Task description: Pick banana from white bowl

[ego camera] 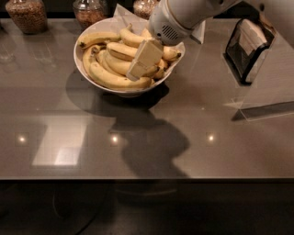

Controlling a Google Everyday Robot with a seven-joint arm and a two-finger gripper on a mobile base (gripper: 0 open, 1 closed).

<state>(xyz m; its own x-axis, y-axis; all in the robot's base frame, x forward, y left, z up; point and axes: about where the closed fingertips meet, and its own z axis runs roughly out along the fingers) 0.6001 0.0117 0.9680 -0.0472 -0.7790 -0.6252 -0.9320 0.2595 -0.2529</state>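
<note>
The white bowl (77, 58) stands on the glossy brown counter at the back centre, lined with white paper and heaped with several yellow bananas (112, 79). My gripper (138, 72) hangs from the white arm that comes in from the upper right. Its cream-coloured end is over the right half of the bowl, right above the bananas and overlapping them in the view. Whether it touches a banana cannot be told. The bananas under the gripper are partly hidden.
Three glass jars of brown grains stand along the back edge (26, 14), (89, 11), (144, 6). A black napkin holder (248, 46) and a clear stand (268, 98) sit at the right. The counter's front edge (147, 178) runs across the lower part of the view.
</note>
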